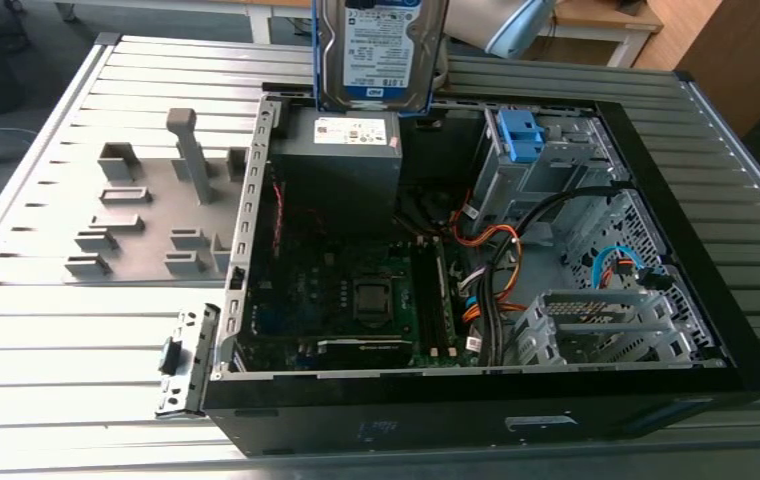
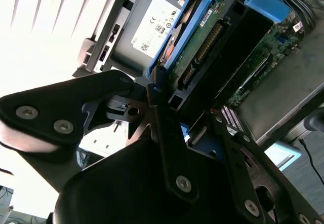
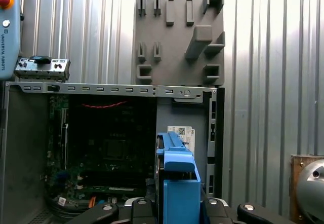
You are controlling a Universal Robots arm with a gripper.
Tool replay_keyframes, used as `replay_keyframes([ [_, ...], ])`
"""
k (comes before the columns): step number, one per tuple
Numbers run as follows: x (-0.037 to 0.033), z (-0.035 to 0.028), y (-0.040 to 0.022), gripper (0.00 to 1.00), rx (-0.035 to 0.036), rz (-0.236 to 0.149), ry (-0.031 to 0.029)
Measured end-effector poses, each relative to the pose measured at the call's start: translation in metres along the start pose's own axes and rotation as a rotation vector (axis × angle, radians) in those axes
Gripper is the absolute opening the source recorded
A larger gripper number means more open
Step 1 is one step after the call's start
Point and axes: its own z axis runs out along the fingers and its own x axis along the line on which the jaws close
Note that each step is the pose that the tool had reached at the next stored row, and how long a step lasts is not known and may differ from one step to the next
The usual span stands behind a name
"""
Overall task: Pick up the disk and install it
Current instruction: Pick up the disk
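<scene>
The disk, a silver drive with a white-and-blue label in a blue caddy, hangs upright above the far edge of the open computer case. It sits just over the grey power-supply box. In the second wrist view my gripper has its black fingers clamped on the sides of the disk, whose green circuit-board face and connector end show. In the first wrist view the blue caddy of the disk stands on edge between the jaws of my gripper, above the case interior.
Inside the case lie the motherboard, orange and black cables and a drive cage holding a bare blue bracket. A grey fixture plate with upright holders rests on the slatted metal table at the exterior view's left.
</scene>
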Motion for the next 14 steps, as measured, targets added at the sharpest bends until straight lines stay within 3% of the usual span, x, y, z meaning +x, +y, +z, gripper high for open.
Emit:
replay_keyframes([
  [14, 0.0057, 0.0004, 0.0001, 0.36, 0.0, 0.0, 0.0],
])
